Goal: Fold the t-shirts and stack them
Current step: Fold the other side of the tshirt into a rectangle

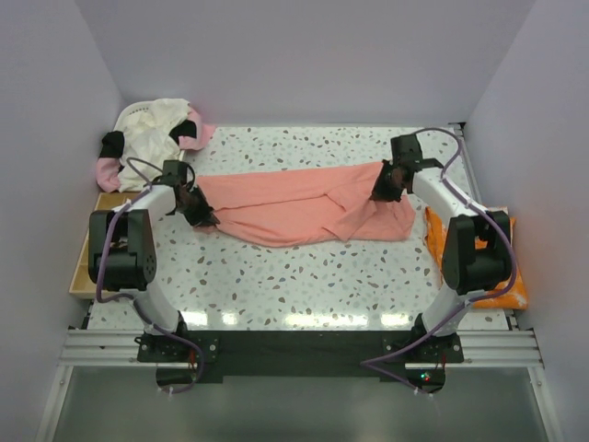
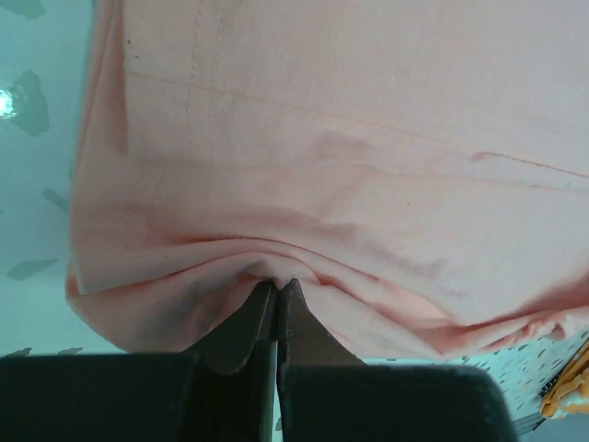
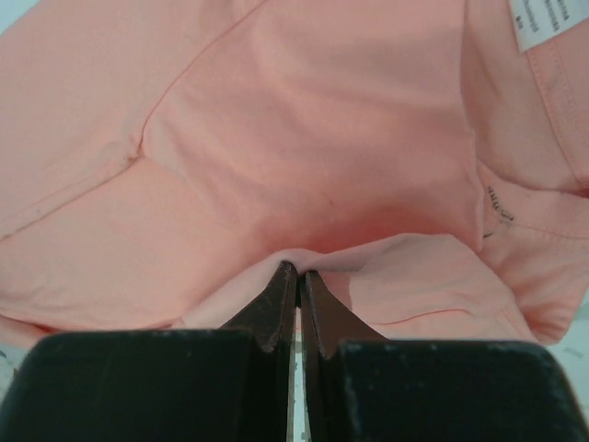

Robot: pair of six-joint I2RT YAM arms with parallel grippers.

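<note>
A plain salmon-pink t-shirt (image 1: 294, 207) stretches across the middle of the table between both arms. My left gripper (image 1: 199, 214) is shut on its left end; the left wrist view shows the cloth (image 2: 350, 166) bunched at the closed fingertips (image 2: 276, 287). My right gripper (image 1: 385, 184) is shut on its right end; the right wrist view shows the cloth (image 3: 304, 138) pinched at the tips (image 3: 299, 272), with the white neck label (image 3: 543, 23) at top right. An orange t-shirt (image 1: 509, 293) lies at the right edge. Cream and pink shirts (image 1: 152, 138) are piled at the back left.
The speckled white table (image 1: 304, 285) has a wooden board (image 1: 85, 276) along its left edge. White walls close in the back and both sides. The arm bases stand on the rail at the near edge.
</note>
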